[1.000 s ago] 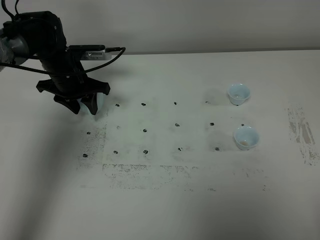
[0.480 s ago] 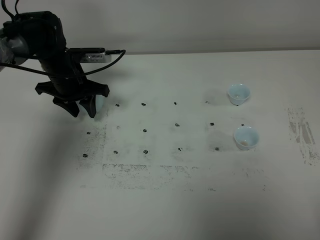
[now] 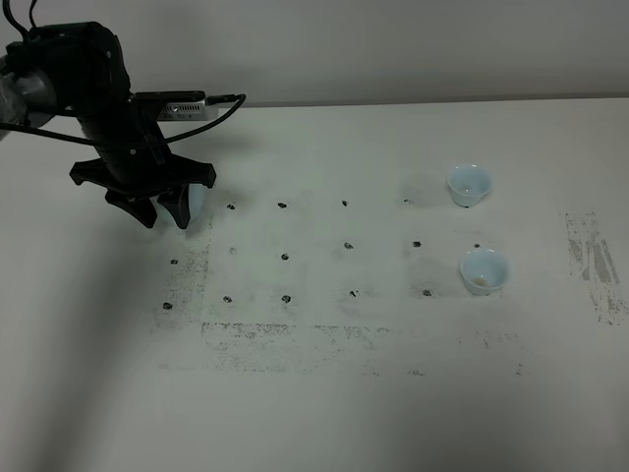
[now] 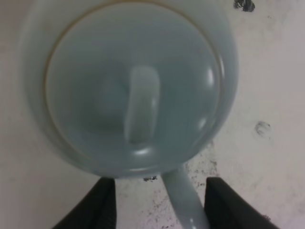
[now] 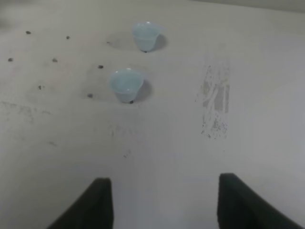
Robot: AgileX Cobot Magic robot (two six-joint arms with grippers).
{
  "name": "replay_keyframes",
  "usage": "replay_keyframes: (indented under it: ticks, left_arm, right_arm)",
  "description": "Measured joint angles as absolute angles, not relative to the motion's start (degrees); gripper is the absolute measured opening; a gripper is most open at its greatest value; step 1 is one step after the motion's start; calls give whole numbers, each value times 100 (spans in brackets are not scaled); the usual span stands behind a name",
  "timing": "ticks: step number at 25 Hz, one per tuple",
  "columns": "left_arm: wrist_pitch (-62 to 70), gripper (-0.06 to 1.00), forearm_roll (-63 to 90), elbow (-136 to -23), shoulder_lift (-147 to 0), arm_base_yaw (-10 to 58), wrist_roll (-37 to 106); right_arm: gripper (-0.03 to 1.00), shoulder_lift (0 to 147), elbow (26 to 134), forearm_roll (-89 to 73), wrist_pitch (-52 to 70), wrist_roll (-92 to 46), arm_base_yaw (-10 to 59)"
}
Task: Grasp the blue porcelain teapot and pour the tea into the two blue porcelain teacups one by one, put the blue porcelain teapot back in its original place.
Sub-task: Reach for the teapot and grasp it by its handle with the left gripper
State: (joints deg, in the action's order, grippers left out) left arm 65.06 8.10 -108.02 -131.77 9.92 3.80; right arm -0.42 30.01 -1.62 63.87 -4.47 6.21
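Blue porcelain teapot (image 3: 198, 200) at upper left of the high view, upright on the worktop (image 3: 344, 393), mostly hidden under the left gripper (image 3: 164, 217). Well apart from the far teacup (image 3: 469, 183) and near teacup (image 3: 485, 270), both at right of that frame, one above the other.

In the left wrist view: lid and lid knob (image 4: 142, 109) filling the upper frame, what looks like the handle (image 4: 185, 205) running to the lower edge between the two black fingers (image 4: 102, 207). Fingers apart, one on each side of the handle, bare worktop showing in both gaps. No clamp on anything.

Right gripper (image 5: 166, 183) out of the high view. Its fingers apart and empty in its own wrist view, above bare worktop, both teacups toward the upper left of that frame.

Cannot tell whether grasp pending or teapot just set back. Perhaps a brownish trace in the near teacup, too small to call.

Risks, by judgement only:
- Off-centre closing on a glazed, narrow handle: likely to shove or spin the pot instead of seizing it.
- Thin hold on the handle with a heavy round body: swing on lifting, spout dipping early, tea on the worktop.
- Loose-looking lid: liable to slide off at pouring tilt.
- Long carry across the frame: slosh.
- Small light teacups near each other: easily knocked over by spout or belly.
- On withdrawal instead: a finger snagging the handle, dragging or tipping the pot.
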Motion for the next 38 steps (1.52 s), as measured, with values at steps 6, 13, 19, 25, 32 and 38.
replay_keyframes:
  ticks: [6,13,19,25,32,38]
  left_arm:
    - [6490,40,810,-10802,-13177,992,369]
    - [6487,36,810,-10802,-13177,992,280]
    - [6467,29,705,-10802,-13177,992,231]
    - [6467,28,694,-10802,-13177,992,218]
    - [6467,25,690,-10802,-13177,992,213]
    - [6455,7,590,-10802,-13177,992,204]
  right_arm:
    - [47,-42,3001,-162,6387,-447,621]
    - [47,-42,3001,-162,6387,-447,621]
    - [47,-42,3001,-162,6387,-447,621]
    - [47,-42,3001,-162,6387,-447,621]
    - [47,-42,3001,-162,6387,-447,621]
    - [47,-42,3001,-162,6387,-447,621]
